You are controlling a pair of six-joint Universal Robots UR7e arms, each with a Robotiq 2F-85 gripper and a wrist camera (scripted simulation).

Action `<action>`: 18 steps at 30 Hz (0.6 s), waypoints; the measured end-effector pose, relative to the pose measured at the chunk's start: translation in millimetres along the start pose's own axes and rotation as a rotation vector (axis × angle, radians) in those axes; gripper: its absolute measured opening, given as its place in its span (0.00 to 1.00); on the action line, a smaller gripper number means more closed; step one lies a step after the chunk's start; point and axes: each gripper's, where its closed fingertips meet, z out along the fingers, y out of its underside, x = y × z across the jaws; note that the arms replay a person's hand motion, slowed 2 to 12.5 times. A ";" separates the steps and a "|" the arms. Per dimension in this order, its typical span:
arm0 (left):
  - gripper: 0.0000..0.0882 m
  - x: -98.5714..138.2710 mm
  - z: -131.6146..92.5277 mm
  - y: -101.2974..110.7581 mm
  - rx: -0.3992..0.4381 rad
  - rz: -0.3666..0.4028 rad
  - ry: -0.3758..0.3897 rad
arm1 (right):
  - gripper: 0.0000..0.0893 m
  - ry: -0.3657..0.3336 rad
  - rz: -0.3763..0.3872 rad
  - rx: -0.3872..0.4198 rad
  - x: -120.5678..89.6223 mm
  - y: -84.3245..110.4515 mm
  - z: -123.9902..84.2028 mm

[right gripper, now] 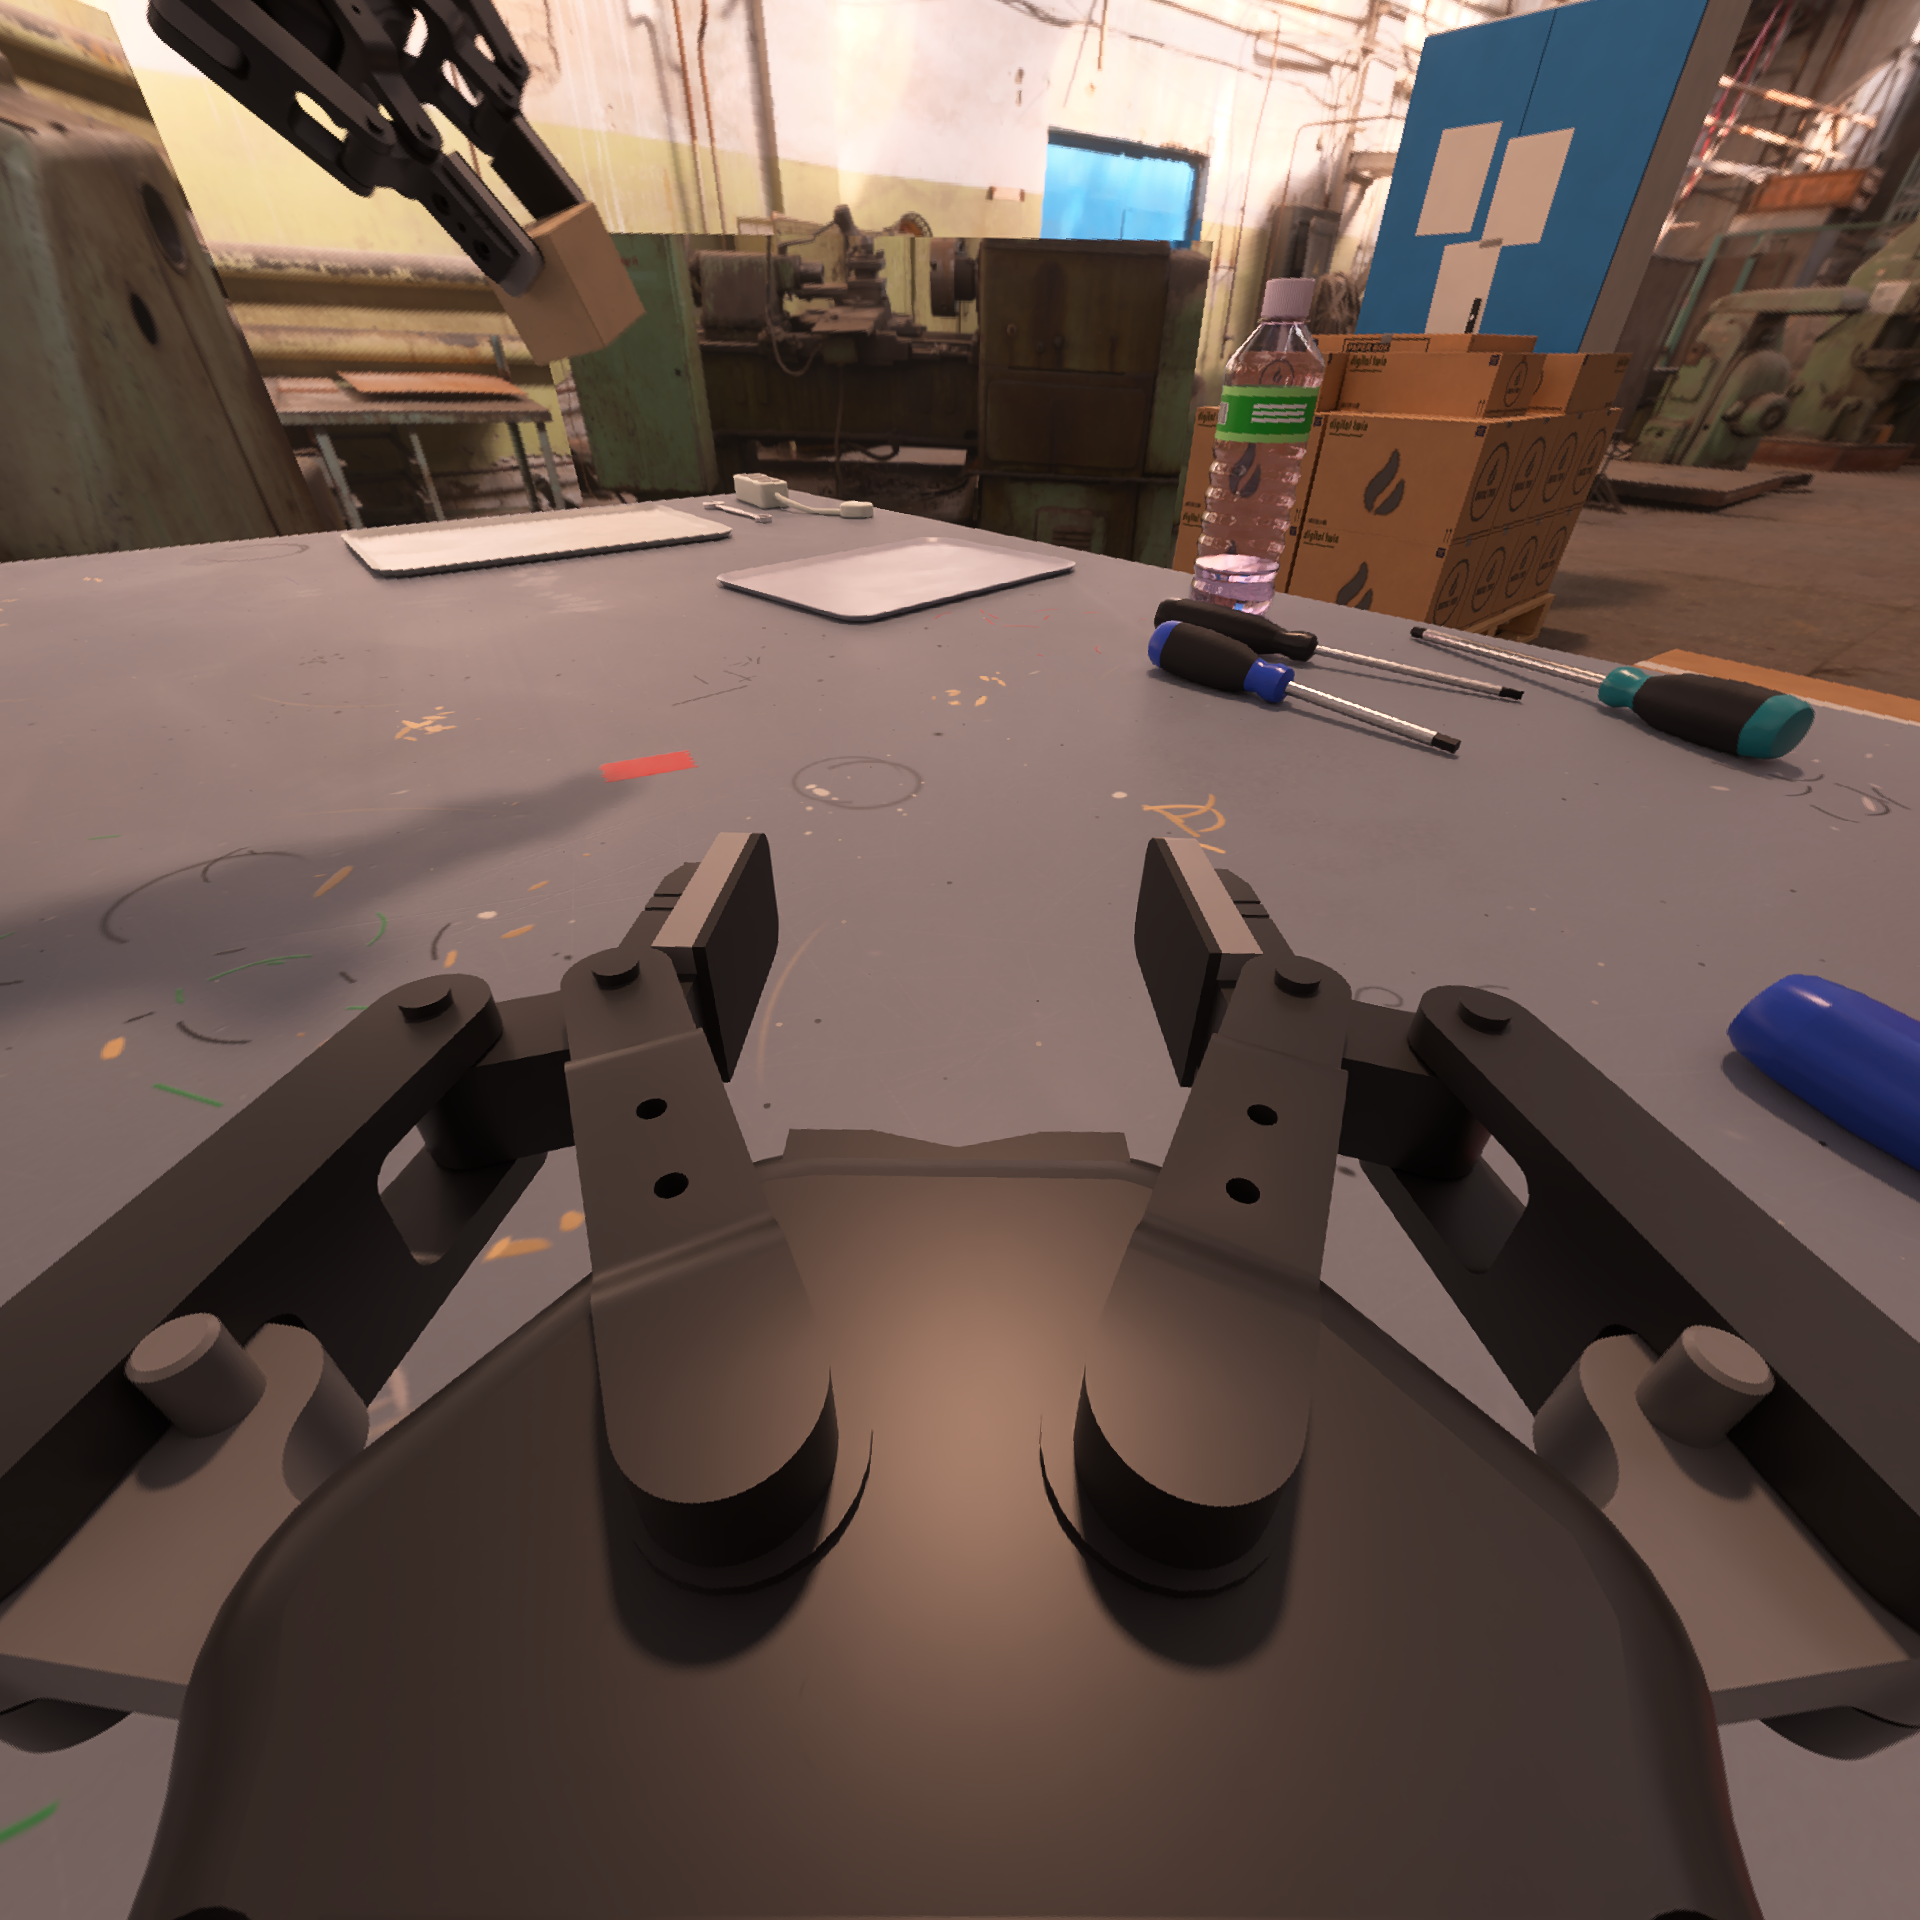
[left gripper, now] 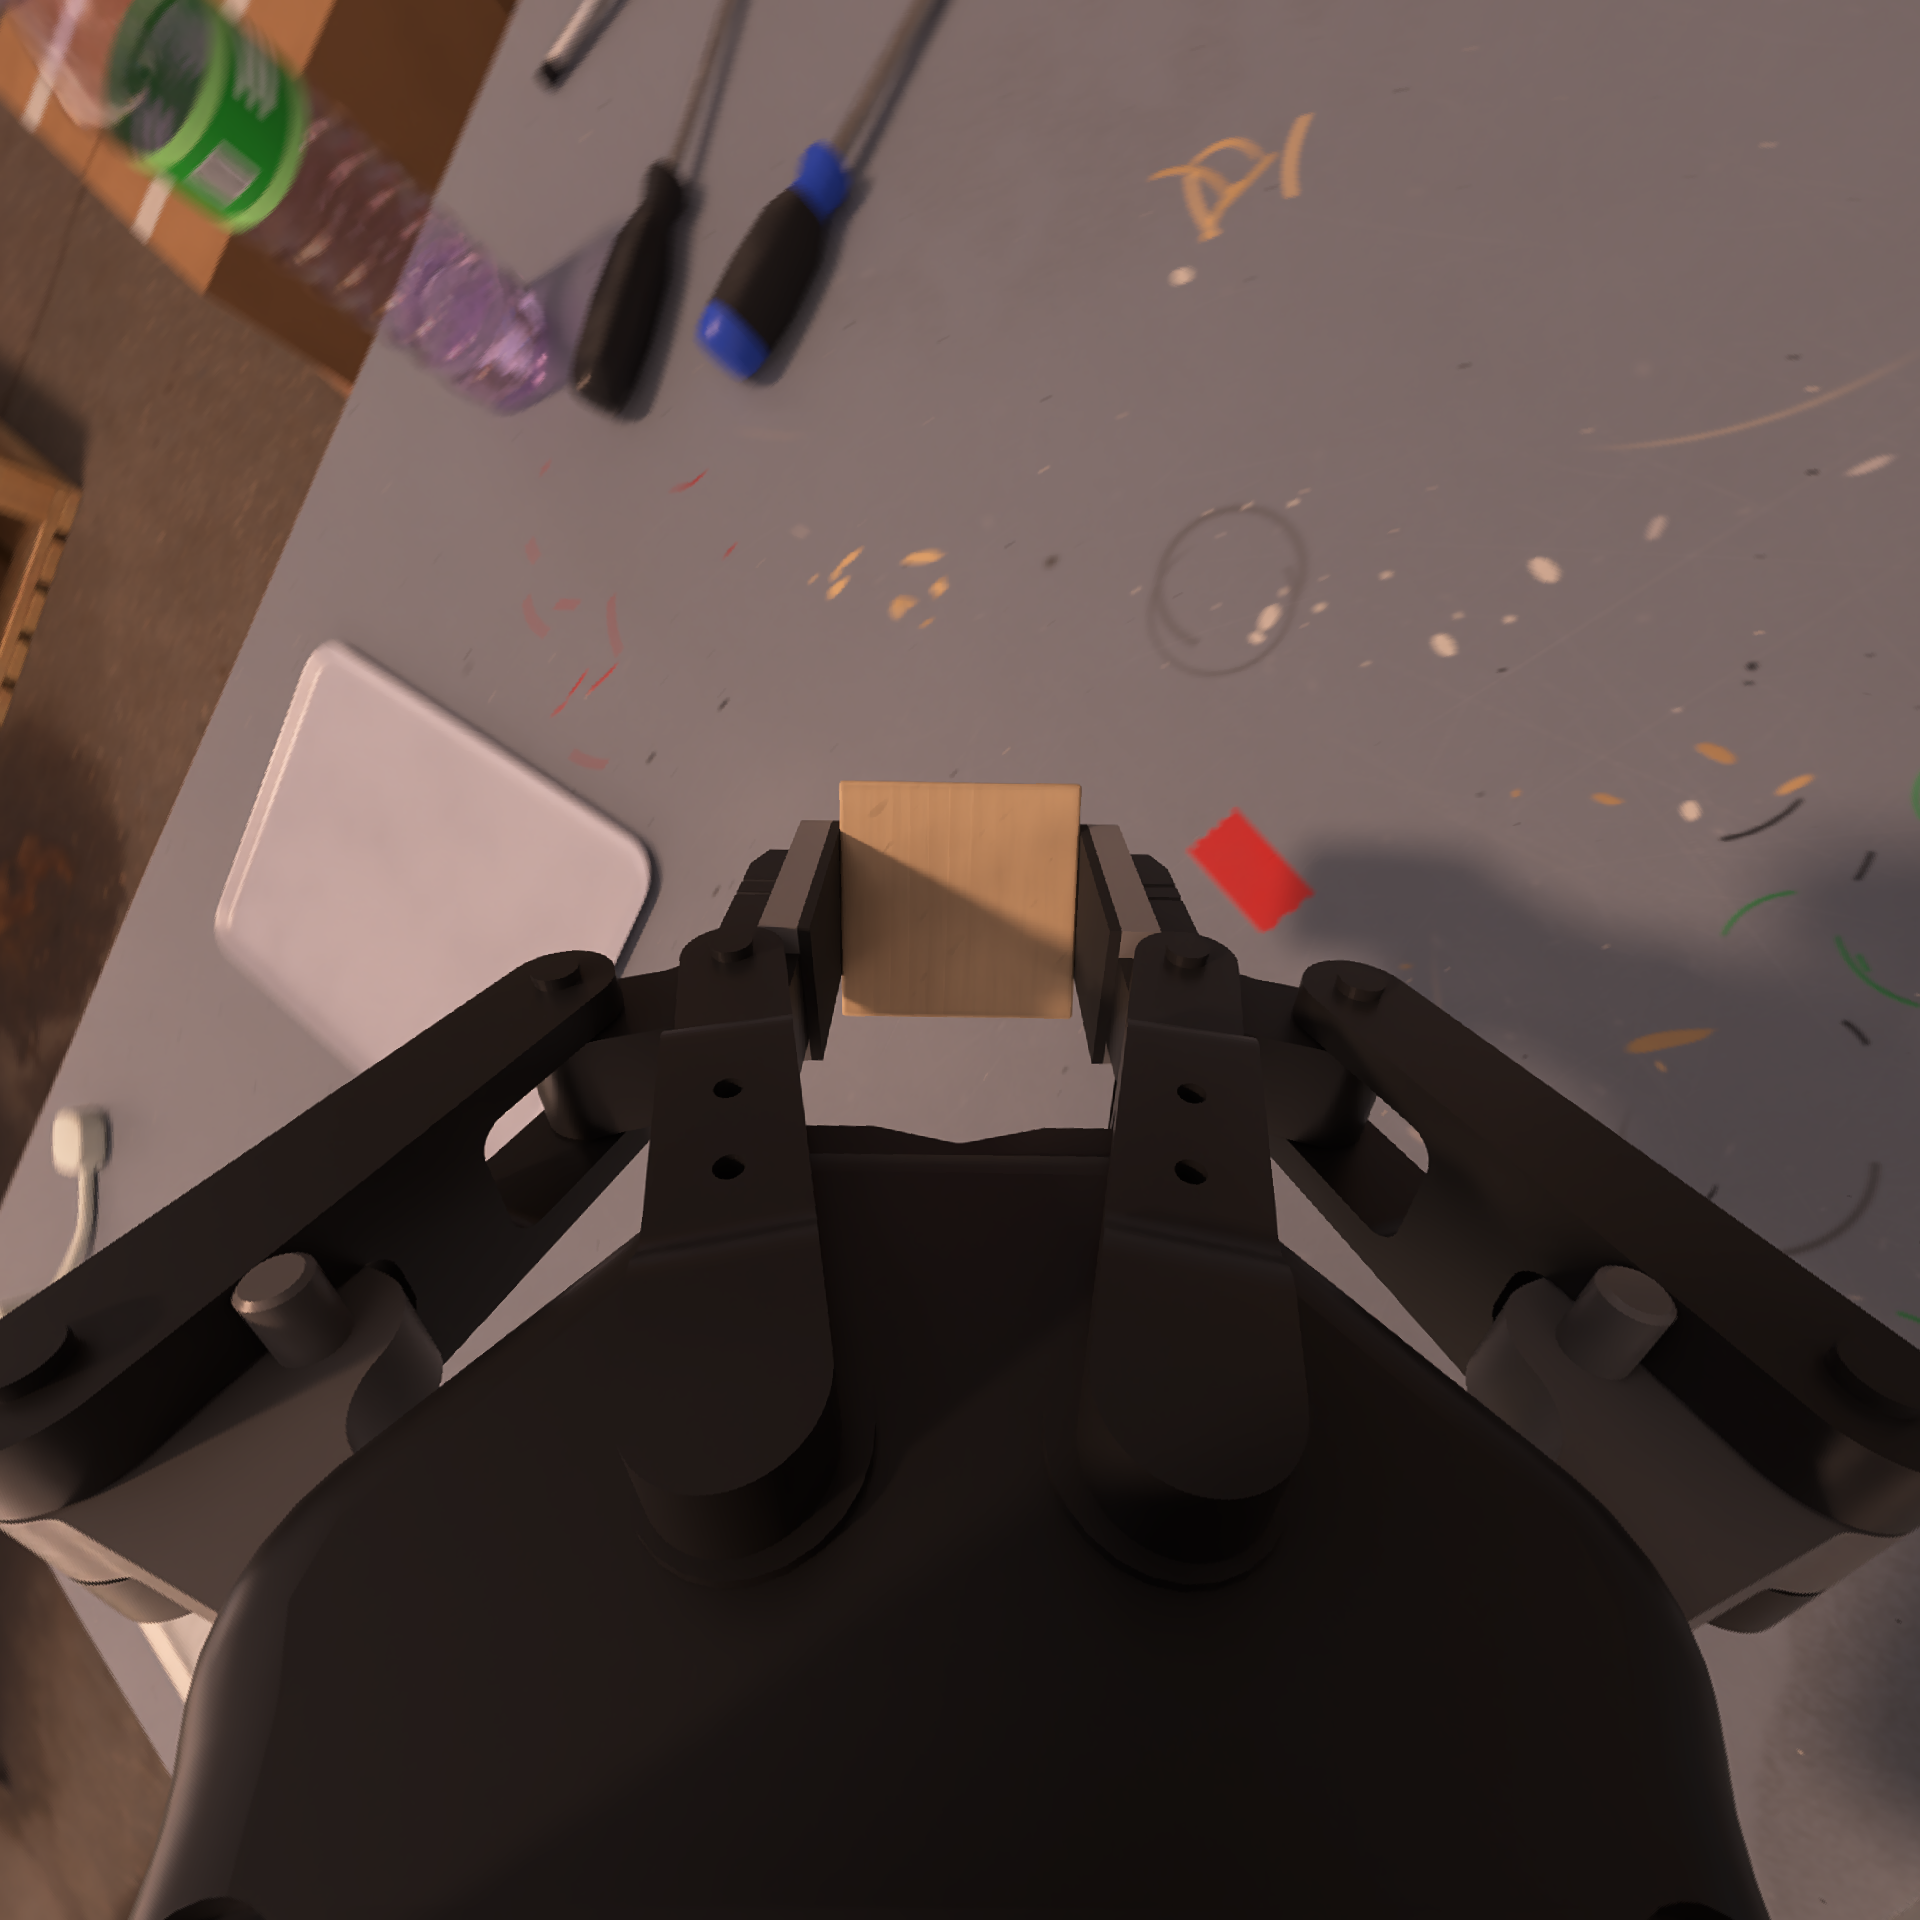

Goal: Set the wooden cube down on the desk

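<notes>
In the left wrist view, a pale tray (left gripper: 416, 852) is lying at the left of the frame, with a clear bottle (left gripper: 312, 197) wearing a green label and two screwdrivers (left gripper: 717, 249) sitting in the upper left. At the centre, the left gripper (left gripper: 958, 914) is clenching the wooden cube (left gripper: 956, 894) squarely between its two pads, one on each side face, and the cube is hanging over the grey counter (left gripper: 1455, 416), not touching it. Just right of the cube, a small red marker (left gripper: 1250, 871) is lying flat on the counter, and a dark shadow is spreading at the right edge. In the right wrist view, the same cube (right gripper: 577, 286) is showing in the upper left of the frame, gripped and tilted, well above the surface. At the centre of that frame the right gripper (right gripper: 956, 956) is hovering low over the counter with its jaws spread wide and nothing between them. Further right, a teal-handled screwdriver (right gripper: 1704, 712) and a blue object (right gripper: 1829, 1060) are resting on the counter. Judging from this, the main risk is releasing too high: the cube appears tilted, so it could land on an edge, tumble, and roll toward the tray or off the near counter edge. Lowering without levelling could also jam a corner down first.
</notes>
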 end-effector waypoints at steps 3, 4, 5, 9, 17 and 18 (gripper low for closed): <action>0.43 24.6 21.5 -23.3 0.000 0.100 0.064 | 0.69 0.000 -0.002 -0.001 -0.2 0.1 -0.1; 0.43 32.6 28.9 -30.0 -0.001 0.132 0.085 | 0.69 -0.001 -0.003 -0.002 -0.3 0.2 -0.1; 0.43 39.9 36.2 -35.7 -0.003 0.163 0.104 | 0.69 -0.001 -0.004 -0.002 -0.4 0.2 -0.1; 0.43 66.4 64.6 -52.9 -0.020 0.277 0.171 | 0.69 -0.002 -0.008 -0.004 -0.9 0.3 -0.1; 0.43 106.9 110.9 -71.1 -0.044 0.436 0.297 | 0.69 -0.002 -0.010 -0.004 -1.1 0.4 -0.2; 0.43 110.9 115.2 -72.8 -0.044 0.449 0.312 | 0.69 -0.002 -0.010 -0.004 -1.1 0.3 -0.2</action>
